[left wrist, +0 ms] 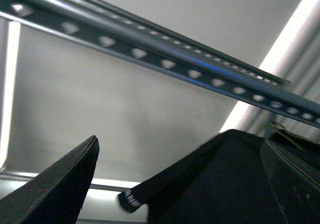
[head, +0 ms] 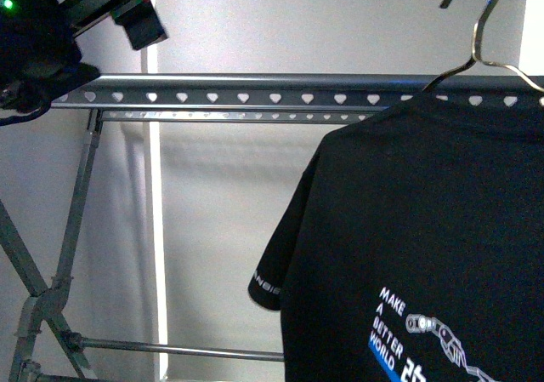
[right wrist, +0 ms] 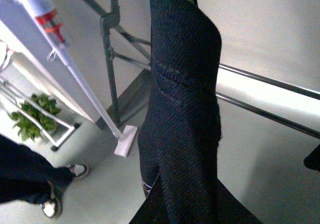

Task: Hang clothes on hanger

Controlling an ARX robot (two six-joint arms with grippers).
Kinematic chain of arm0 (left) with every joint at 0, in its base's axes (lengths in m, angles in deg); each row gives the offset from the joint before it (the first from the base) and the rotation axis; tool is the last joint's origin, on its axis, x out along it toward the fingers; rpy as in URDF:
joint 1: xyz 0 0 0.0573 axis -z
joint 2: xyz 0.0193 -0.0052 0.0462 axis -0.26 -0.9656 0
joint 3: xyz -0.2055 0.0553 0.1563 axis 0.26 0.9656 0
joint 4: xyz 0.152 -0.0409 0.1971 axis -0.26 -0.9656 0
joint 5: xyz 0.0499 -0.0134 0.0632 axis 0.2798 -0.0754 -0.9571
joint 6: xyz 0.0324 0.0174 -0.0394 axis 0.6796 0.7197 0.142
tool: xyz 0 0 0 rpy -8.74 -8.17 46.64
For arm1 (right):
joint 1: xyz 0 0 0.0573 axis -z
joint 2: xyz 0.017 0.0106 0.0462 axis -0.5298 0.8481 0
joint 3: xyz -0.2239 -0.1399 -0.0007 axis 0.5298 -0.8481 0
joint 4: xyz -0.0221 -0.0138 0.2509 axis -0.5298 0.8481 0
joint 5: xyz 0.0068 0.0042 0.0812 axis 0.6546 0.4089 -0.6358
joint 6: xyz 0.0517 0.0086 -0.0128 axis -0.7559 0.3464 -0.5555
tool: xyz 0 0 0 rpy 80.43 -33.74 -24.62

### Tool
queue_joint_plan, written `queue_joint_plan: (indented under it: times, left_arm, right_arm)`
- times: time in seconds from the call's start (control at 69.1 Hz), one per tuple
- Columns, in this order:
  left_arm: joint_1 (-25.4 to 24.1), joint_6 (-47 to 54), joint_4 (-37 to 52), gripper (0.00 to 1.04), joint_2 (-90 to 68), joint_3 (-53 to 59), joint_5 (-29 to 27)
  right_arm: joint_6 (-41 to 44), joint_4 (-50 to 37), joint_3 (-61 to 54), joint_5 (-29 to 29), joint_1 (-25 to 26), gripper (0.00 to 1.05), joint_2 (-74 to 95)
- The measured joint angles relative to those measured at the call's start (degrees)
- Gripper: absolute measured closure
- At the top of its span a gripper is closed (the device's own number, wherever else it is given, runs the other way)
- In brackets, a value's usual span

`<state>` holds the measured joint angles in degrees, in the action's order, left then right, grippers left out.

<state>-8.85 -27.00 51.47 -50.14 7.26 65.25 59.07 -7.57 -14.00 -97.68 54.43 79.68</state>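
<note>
Draping a wire hanger (head: 473,59), the T-shirt (head: 425,229) (print showing) overlaps the rail (head: 255,84)

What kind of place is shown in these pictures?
Probably an indoor workroom: a long grey metal rack rail with heart-shaped holes, a smooth pale floor, and green leafy plants to one side.

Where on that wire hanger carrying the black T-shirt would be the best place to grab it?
The bare neck of the wire hanger, just below the hook, approached from the robot's side. The T-shirt drapes over both shoulders, and the hook's curve should probably stay free for the rail behind it.
</note>
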Motion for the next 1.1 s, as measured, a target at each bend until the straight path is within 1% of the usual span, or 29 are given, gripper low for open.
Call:
queue_joint_plan:
  times: [0.058,0.072,0.116,0.159,0.174,0.203,0.217,0.275,0.333,0.347,0.405,0.434,0.477,0.506,0.564,0.593,0.622,0.637,0.651,0.767,1.1]
  left_arm:
    - [-1.18,-1.42,-0.5,0.07,-0.66,-0.22,-1.53]
    - [-1.51,-2.23,-0.02,0.07,-0.87,-0.2,-2.21]
    - [-2.05,-2.69,0.48,0.07,-1.09,-0.28,-3.76]
    - [-2.34,-0.07,-4.31,0.13,-0.2,-0.7,-6.8]
    - [-2.43,2.51,-6.93,0.17,0.7,-0.35,-7.76]
    - [-2.56,4.2,-8.87,0.2,1.84,0.61,-8.07]
    - [-2.64,6.49,-9.68,0.24,3.02,2.03,-8.11]
    - [-2.54,12.81,-8.87,0.35,6.93,7.72,-8.7]
    - [-2.19,15.72,-6.99,0.44,10.43,12.94,-8.92]
    - [-2.14,16.35,-6.14,0.47,11.78,14.97,-8.92]
    - [-2.03,18.32,-3.54,0.58,15.17,20.61,-8.46]
    - [-2.05,18.64,-2.71,0.61,16.13,22.43,-8.46]
    - [-2.21,19.43,-0.87,0.7,18.1,26.64,-8.33]
    - [-2.32,19.58,-0.28,0.74,18.73,28.2,-8.17]
    - [-2.69,19.98,1.29,0.85,20.39,32.35,-7.91]
    - [-2.91,20.04,2.27,0.92,21.46,34.86,-7.78]
    - [-4.04,20.22,3.15,0.99,22.69,37.22,-6.16]
    - [-4.33,20.24,3.37,1.01,23.02,37.79,-5.55]
    - [-4.61,20.24,3.56,1.02,23.34,38.32,-5.18]
    - [-6.08,20.59,5.51,1.01,27.34,44.04,-4.87]
    - [-6.1,20.63,6.8,1.01,37.07,55.06,-4.66]
  right_arm:
    - [-4.44,-1.31,1.4,1.14,0.13,0.99,0.66]
    - [-6.86,-1.88,2.03,1.88,0.15,0.99,1.01]
    - [-10.19,-2.71,3.48,3.52,0.15,0.99,1.84]
    - [-13.09,-3.37,4.94,4.92,0.11,0.99,2.78]
    - [-14.34,-3.48,5.7,5.6,-0.02,0.99,3.3]
    - [-15.1,-3.41,6.47,6.32,-0.17,0.99,3.8]
    - [-15.93,-3.19,7.26,7.06,-0.39,0.99,4.39]
    - [-17.81,-2.34,9.27,9.11,-1.18,1.0,6.25]
    - [-18.47,-1.49,10.69,10.86,-1.97,1.0,7.63]
    - [-18.67,-1.18,11.21,11.63,-2.27,1.0,8.15]
    - [-19.5,-0.63,12.83,13.88,-3.28,1.0,9.79]
    - [-19.74,-0.57,13.25,14.49,-3.65,1.0,10.29]
    - [-20.31,-0.31,14.32,15.5,-4.52,1.0,11.45]
    - [-20.57,-0.28,14.75,15.91,-4.85,1.0,11.91]
    - [-21.29,-0.22,16.15,17.49,-5.81,1.0,13.11]
    - [-21.75,-0.22,17.18,18.53,-6.43,1.0,13.88]
    - [-22.16,-0.22,18.14,19.37,-7.08,1.0,14.51]
    - [-22.23,-0.22,18.38,19.5,-7.23,1.0,14.62]
    - [-22.29,-0.22,18.58,19.67,-7.39,1.0,14.75]
    - [-23.23,-0.37,20.59,21.31,-8.79,1.0,15.78]
    - [-24.22,-3.1,20.68,25.66,-10.23,1.0,19.04]
